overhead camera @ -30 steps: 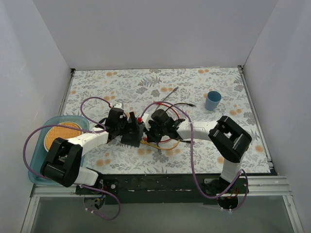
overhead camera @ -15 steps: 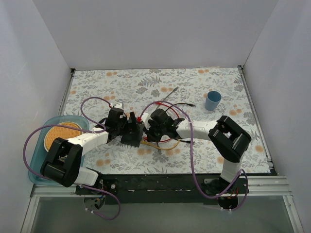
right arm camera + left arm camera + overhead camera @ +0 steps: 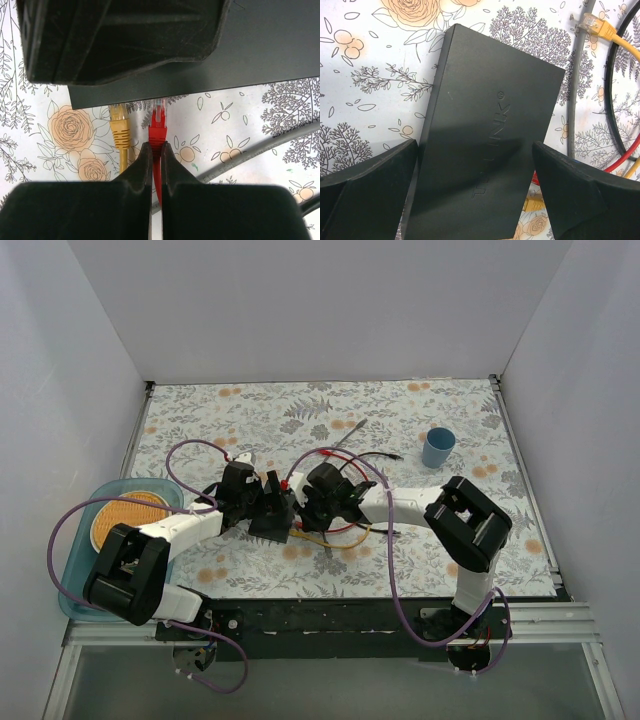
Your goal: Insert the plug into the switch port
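The matte-black switch box (image 3: 271,519) lies on the floral table; its top is embossed with a brand name in the left wrist view (image 3: 485,135). My left gripper (image 3: 475,145) straddles the box with a fingertip against each long edge. My right gripper (image 3: 155,146) is shut on the red plug (image 3: 157,131). The plug's clear tip sits right at the box's side edge (image 3: 270,45), beside a yellow plug (image 3: 119,125) at the same edge. The ports themselves are hidden. In the top view the right gripper (image 3: 300,508) meets the box's right side.
Red, yellow, black and grey cables (image 3: 572,100) lie looped right of the box, with a loose yellow plug (image 3: 600,27). A blue cup (image 3: 437,447) stands at the back right. A teal tray (image 3: 100,495) sits at the left edge. The left gripper's finger (image 3: 120,35) looms over the box.
My right gripper has edged slightly left toward the box, carrying the red plug. The left gripper and the box have stayed put.
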Tool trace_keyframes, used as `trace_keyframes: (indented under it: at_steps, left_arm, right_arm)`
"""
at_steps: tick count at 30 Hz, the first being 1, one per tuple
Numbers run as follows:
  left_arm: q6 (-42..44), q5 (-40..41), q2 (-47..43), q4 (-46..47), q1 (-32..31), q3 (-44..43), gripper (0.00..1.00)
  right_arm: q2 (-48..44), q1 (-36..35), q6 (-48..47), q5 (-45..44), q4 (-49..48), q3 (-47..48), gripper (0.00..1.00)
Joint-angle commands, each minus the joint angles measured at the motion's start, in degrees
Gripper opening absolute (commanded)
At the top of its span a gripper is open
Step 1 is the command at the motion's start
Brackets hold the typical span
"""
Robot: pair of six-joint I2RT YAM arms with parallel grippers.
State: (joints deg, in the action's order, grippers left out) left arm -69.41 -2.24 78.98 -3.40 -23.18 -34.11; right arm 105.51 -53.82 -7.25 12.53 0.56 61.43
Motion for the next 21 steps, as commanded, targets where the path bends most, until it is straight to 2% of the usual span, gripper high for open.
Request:
trace_keyframes:
  at_steps: [1, 21]
  left_arm:
    - [0.1, -3.9, -1.0, 0.3, -0.1, -0.1, 0.98]
    - [-1.0, -7.7, -4.2, -0.6, -0.1, -1.0, 0.98]
  right_arm:
    - [0.5, -0.4, 0.5, 0.3, -1.2, 3.6, 0.01]
    - [2.2, -1.3, 1.3, -0.2, -0.7, 5.8, 0.01]
